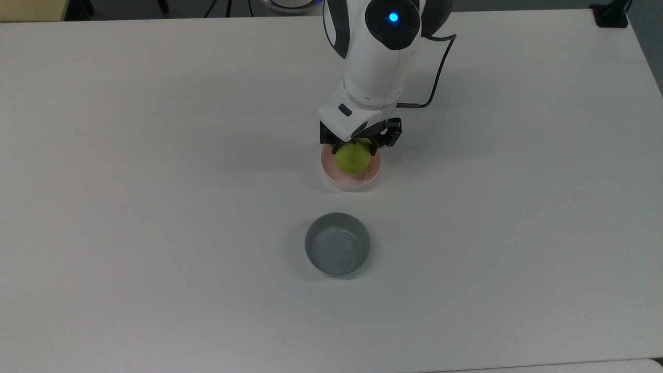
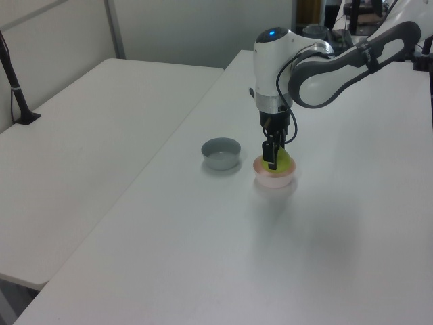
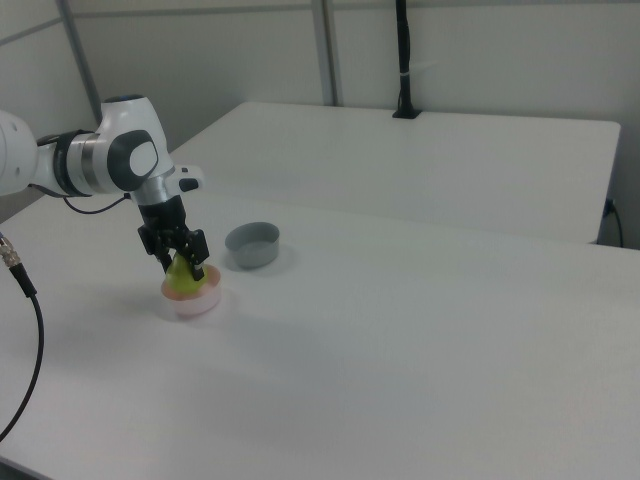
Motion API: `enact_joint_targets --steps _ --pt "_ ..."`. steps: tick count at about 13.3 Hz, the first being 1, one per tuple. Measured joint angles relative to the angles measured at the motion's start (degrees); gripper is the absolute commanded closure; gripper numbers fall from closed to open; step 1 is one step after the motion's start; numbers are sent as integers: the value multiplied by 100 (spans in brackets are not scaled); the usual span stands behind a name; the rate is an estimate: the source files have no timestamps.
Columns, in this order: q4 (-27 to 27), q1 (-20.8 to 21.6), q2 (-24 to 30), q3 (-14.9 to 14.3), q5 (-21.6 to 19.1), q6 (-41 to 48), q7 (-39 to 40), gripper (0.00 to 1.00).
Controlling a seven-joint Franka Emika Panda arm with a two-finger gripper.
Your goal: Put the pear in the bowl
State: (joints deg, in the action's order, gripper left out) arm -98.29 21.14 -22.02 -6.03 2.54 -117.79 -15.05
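Top view: my hand point(image 1: 355, 146) grips the pear point(image 1: 353, 158) from above, one finger on each side, the fruit lying directly beneath my hand and inside the ring of the bowl point(image 1: 351, 180). That vertical alignment is the relation on which I judge the coming release to turn: pear under hand, bowl under pear, with nothing offset to either side. In the left view the pear point(image 2: 282, 161) sits low in the bowl point(image 2: 275, 179), its upper part standing above the rim; whether its base touches the bowl's floor I cannot tell. In the right view my hand point(image 3: 183, 259) points straight down, and the pear point(image 3: 183, 276) tapers upward between the fingers, so its long axis runs roughly upright, the narrow end toward my hand. The pear is roundish, yellow-green and smooth-skinned. The bowl point(image 3: 193, 300) is pale pink, round and straight-sided, with a plain smooth surface. A grey bowl point(image 1: 337, 244) of like size and shape stands close by, lower in the top view, holding nothing. The tabletop point(image 1: 155, 207) is flat, white and matte. A dark cable point(image 1: 440, 67) loops from my wrist.
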Motion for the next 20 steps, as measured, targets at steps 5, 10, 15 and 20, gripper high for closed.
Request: enact_joint_targets --steps 5,10,15,20 --pt "1 -6 1 -6 0 -4 1 0" --pt "59 -9 60 -34 0 -4 1 0" --pt "307 -304 664 -81 4 904 411 0" --pt "381 -832 1488 -99 4 1903 1133 0"
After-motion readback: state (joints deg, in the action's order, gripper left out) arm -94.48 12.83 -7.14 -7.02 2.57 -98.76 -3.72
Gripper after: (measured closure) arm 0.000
